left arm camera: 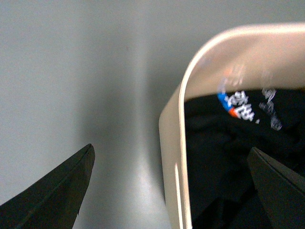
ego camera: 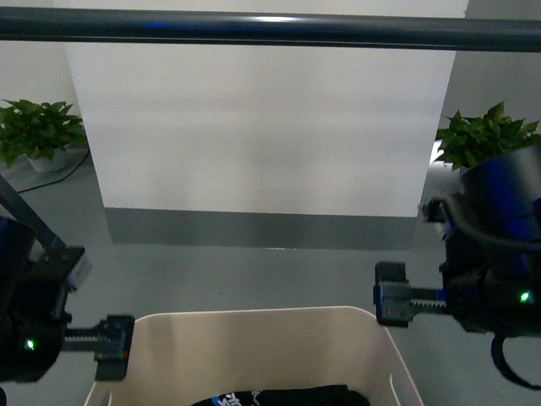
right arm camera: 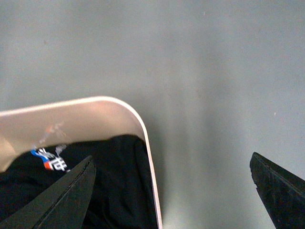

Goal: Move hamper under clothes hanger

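Front view. The hamper (ego camera: pixel 254 347) sits at 6 o'clock on the grey floor (ego camera: pixel 254 271), only its far part showing; a black garment (ego camera: pixel 287 396) with blue-and-white print lies inside. The hanger bar (ego camera: pixel 270 28) spans the frame at 12 o'clock, well above and beyond the hamper. A white panel (ego camera: pixel 262 127) stands behind it, with one potted plant (ego camera: pixel 38 131) at 9 o'clock and another plant (ego camera: pixel 483 139) at 3 o'clock. The left gripper (ego camera: pixel 110 347) is at 7 o'clock, at the hamper's left corner; the right gripper (ego camera: pixel 393 292) is at 4 o'clock, just above and beside the right corner. From this view alone, contact with the rim cannot be told.

Left wrist view. The left gripper (left arm camera: pixel 171 186) is spread wide, its two dark fingertips (left arm camera: pixel 57 191) straddling the hamper wall (left arm camera: pixel 172 157): one over the floor (left arm camera: pixel 71 71), one over the garment (left arm camera: pixel 219 148). Neither tip touches the wall.

Right wrist view. The right gripper (right arm camera: pixel 171 191) is likewise spread wide, one fingertip (right arm camera: pixel 57 200) over the garment (right arm camera: pixel 109 176), the other over the floor (right arm camera: pixel 190 57), with the hamper rim (right arm camera: pixel 147 143) between them and untouched. Nothing is grasped by either gripper.
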